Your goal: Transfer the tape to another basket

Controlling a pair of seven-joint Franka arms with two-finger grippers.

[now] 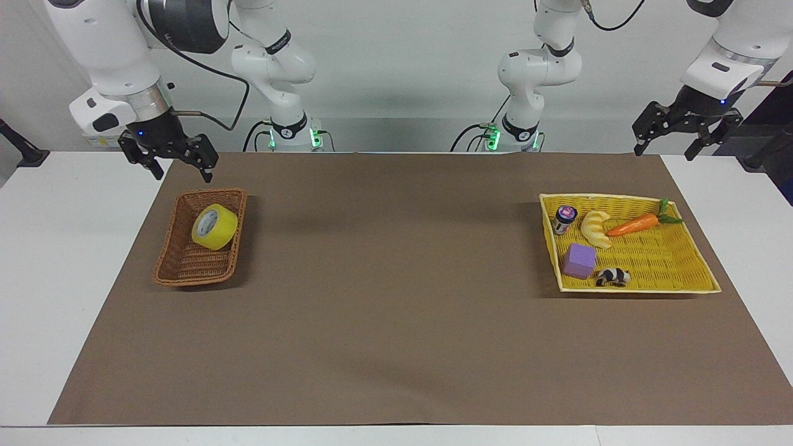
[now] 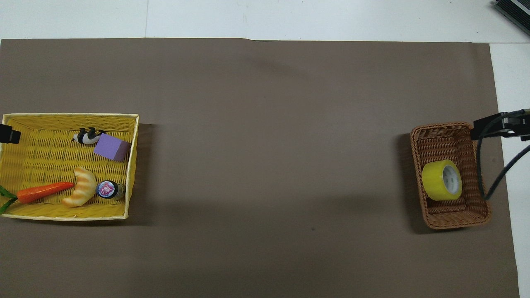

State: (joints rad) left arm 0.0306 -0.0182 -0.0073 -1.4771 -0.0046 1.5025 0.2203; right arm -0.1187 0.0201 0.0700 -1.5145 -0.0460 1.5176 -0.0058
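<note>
Tape: wide roll of glossy yellow tape (image 1: 214, 227) with a grey-white core, lying tilted inside the brown basket, in the half nearer the robots, leaning on its wall toward the table's middle.
Brown basket: narrow rectangular woven wicker basket (image 1: 179, 269) with sloped sides, on the brown paper mat (image 1: 396, 322) at the right arm's end of the table.
Right gripper: black two-finger right gripper (image 1: 180, 171) raised above the mat's edge, at the basket's end of the table; fingers spread wide, holding nothing, clear of the tape.
Left gripper: black left gripper (image 1: 662, 150) hangs in the air past the mat's corner at the left arm's end, jaws wide and empty; that arm waits.
Yellow tray: wide shallow bright yellow woven tray (image 1: 681, 272) at the left arm's end, well apart from the basket.
Tray contents: orange toy carrot (image 1: 633, 225), pale croissant (image 1: 595, 228), small dark jar (image 1: 565, 219), purple block (image 1: 579, 261), and a black-and-white figurine (image 1: 613, 277), possibly a cow.
</note>
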